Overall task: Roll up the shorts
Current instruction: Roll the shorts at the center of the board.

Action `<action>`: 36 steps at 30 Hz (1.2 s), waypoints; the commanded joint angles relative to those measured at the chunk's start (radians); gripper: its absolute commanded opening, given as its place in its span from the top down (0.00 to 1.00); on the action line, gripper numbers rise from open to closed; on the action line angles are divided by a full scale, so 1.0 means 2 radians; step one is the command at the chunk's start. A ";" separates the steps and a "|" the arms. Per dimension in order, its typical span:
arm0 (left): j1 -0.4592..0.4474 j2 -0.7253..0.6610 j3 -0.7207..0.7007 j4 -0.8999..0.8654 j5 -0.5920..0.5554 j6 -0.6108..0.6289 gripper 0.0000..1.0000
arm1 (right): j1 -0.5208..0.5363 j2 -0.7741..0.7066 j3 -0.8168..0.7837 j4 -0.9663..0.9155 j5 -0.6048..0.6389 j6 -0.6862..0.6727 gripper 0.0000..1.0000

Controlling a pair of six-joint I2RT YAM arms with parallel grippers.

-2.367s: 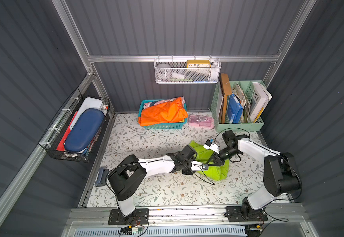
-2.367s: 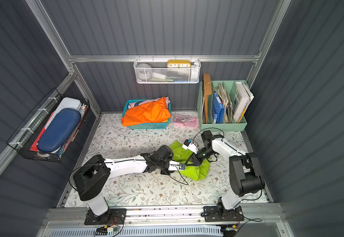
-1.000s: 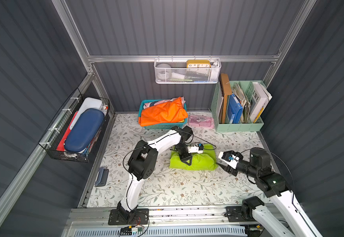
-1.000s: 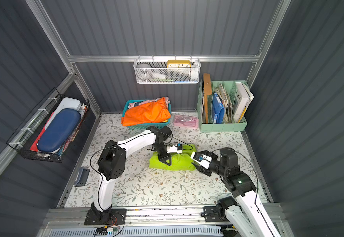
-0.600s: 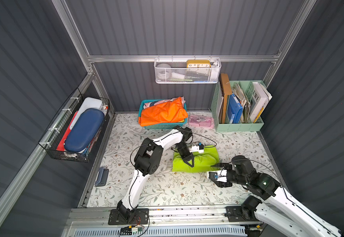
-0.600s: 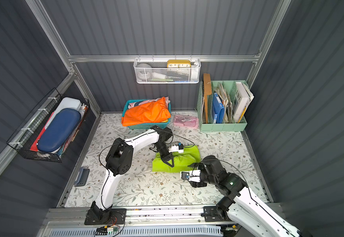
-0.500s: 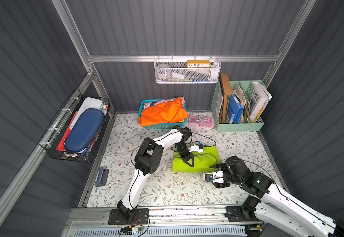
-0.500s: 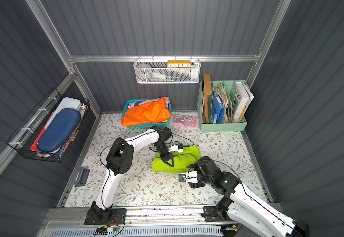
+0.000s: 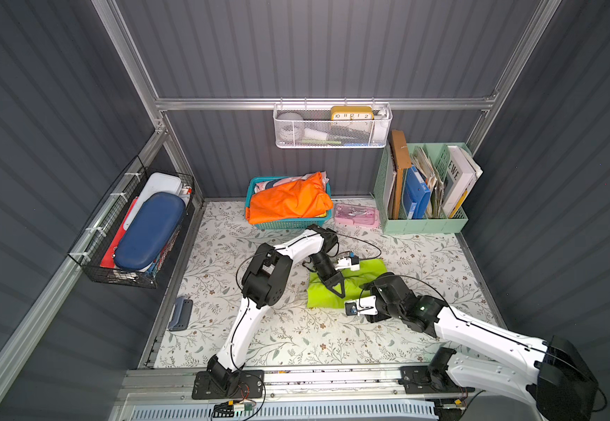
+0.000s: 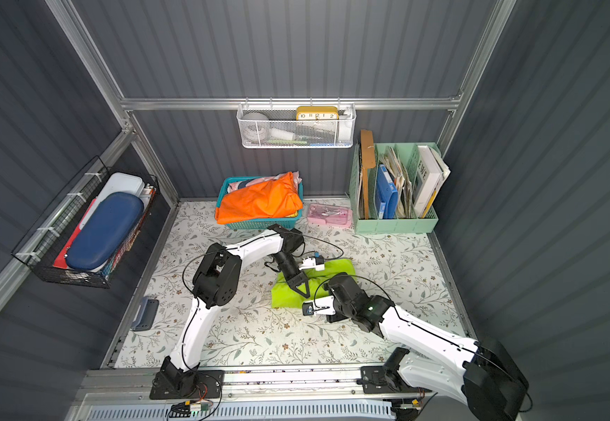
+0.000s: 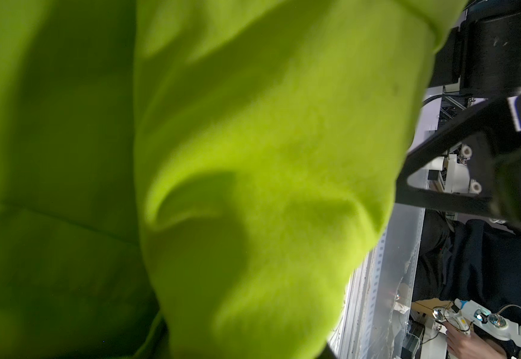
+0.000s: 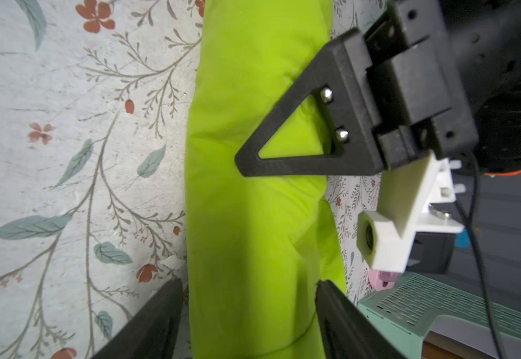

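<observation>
Seen from above, a floral-patterned worktop sits inside a dark grey booth, with two white and black robot arms reaching in from the near edge. The shorts, bright lime green, lie near the middle of the worktop, a little toward the robot's right, gathered into a thick, puffy bundle that the right wrist view shows as a long roll. The left end effector points down onto the shorts near the middle of the bundle. One black triangular finger rests across the top of the fabric. The other is hidden, so I cannot tell whether it pinches the cloth or only presses on it. In the left wrist view, green fabric fills nearly the whole picture. The right end effector is at the near end of the roll with its two black fingers spread apart, one on each side of the fabric. It is not closed on the roll. At the back of the worktop, a teal basket holds an orange garment, with a pink case just beside it and a mint-green file organiser full of books and folders in the far right corner. A white mesh basket hangs on the back wall, and a black wire basket on the left wall.
</observation>
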 commanded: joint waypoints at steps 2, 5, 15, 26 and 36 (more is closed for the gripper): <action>-0.004 0.047 -0.027 0.028 -0.063 0.000 0.75 | 0.003 0.031 -0.016 0.026 0.021 0.004 0.28; -0.003 0.048 -0.030 0.028 -0.062 -0.002 0.75 | 0.003 0.050 -0.021 0.029 0.027 0.015 0.28; -0.003 0.043 -0.036 0.030 -0.064 -0.003 0.74 | -0.010 0.143 -0.011 0.084 0.040 0.034 0.35; -0.003 -0.005 -0.090 0.054 -0.083 -0.011 0.36 | -0.039 0.192 0.029 0.009 -0.007 0.052 0.90; 0.000 -0.059 -0.101 0.078 -0.139 -0.027 0.11 | -0.044 0.187 0.036 -0.011 -0.026 0.056 1.00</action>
